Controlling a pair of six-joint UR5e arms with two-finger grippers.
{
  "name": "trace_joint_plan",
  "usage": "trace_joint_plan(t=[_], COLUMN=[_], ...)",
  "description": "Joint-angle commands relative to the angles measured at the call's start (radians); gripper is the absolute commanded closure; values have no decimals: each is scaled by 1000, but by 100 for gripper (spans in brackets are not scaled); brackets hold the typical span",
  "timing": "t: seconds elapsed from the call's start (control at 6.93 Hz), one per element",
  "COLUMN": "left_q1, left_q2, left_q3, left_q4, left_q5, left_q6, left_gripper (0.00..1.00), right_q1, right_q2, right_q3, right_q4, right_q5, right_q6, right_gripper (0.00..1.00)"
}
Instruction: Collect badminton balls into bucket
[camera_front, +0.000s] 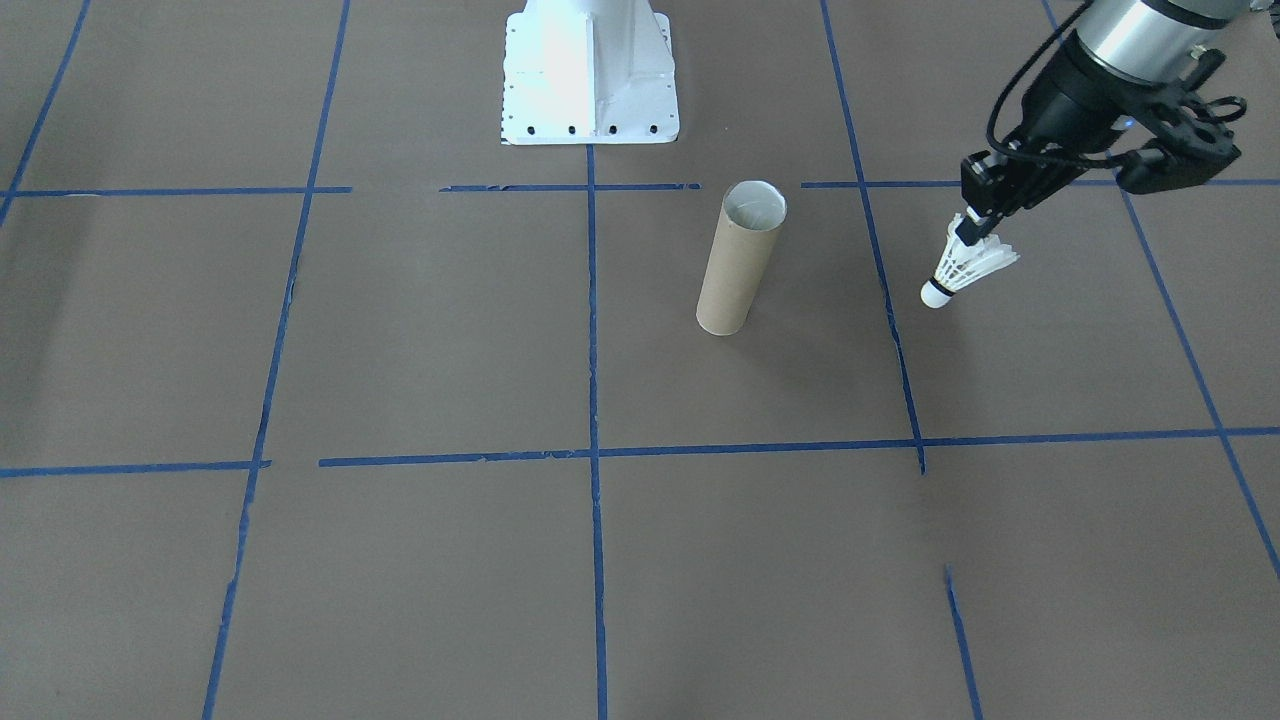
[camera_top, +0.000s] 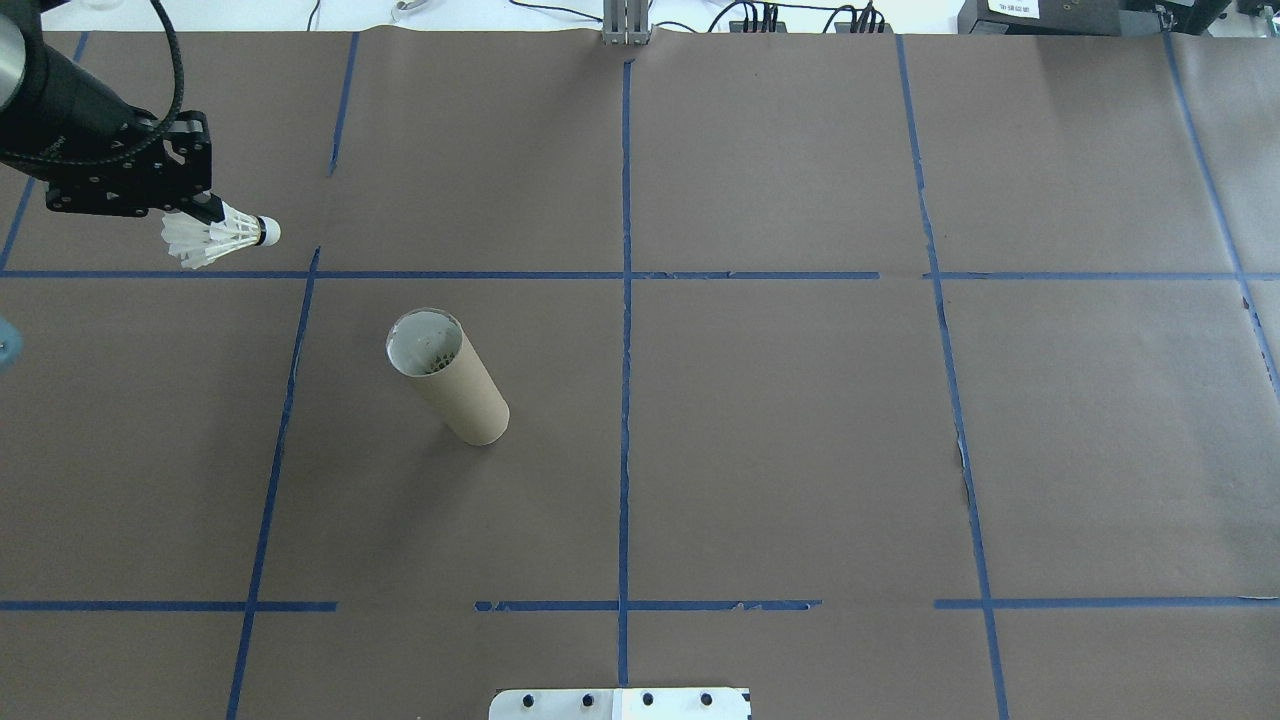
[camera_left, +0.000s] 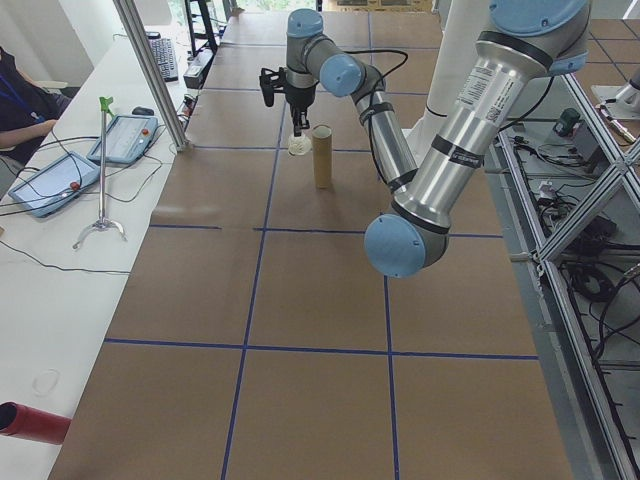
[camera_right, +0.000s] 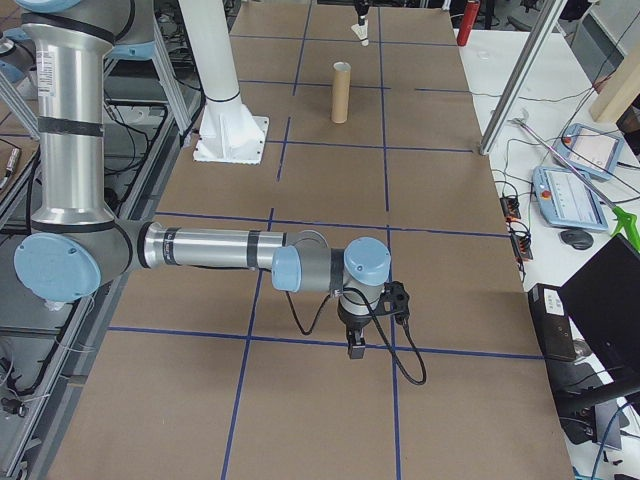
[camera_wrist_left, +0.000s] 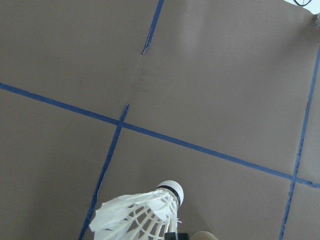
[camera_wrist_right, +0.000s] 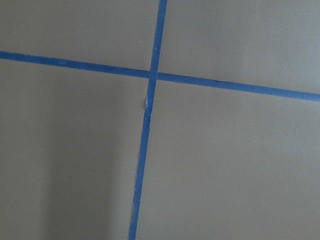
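Overhead view, read left to right, with the tube as landmark.

Far to the left of the tube (camera_top: 447, 375) and beyond it: the left claw (camera_top: 212, 213), closed on the feather skirt of the shuttlecock (camera_top: 222, 238). The shuttlecock is held clear of the worktop (camera_top: 800, 420). Its cork tip leads and hangs lower than the skirt; in the front view its long axis runs tilted, not plumb.

Centre-left: the tube stands upright on the worktop, mouth open upward, pale inside. It is well apart from the claw, nearer the robot and to the right of the shuttlecock. Nothing lies between them.

Judgement: the carry must bring the cork over the mouth and stand the axis nearer vertical, since the mouth looks scarcely wider than the skirt.

Right: the right claw (camera_right: 355, 350) shows only in the side view, low over bare worktop, far from the tube. Whether it is open or closed I cannot tell. The left arm is plainly the nearer.
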Motion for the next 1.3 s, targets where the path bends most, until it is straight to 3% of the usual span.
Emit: trace_joint_plan(t=[0.0,0.14,0.43,0.58,1.15], left_q1=[71,121,179,209,241], left_q2=[-195,-290,-391,-409,-413], left_q3=[-22,2,129,151,206], left_q4=[294,414,467,470,467], left_q5=[37,90,115,139,146], left_q6=[-1,-18,-79,-116,-121], left_gripper=[100,100,100,100,100], right_q1=[0,0,0,0,0], right_q2=[0,0,0,0,0], right_q3=[0,1,1,1,0], right_q4=[0,0,0,0,0], right_q5=[0,0,0,0,0], right_q6=[0,0,0,0,0], right_gripper=[0,0,0,0,0])
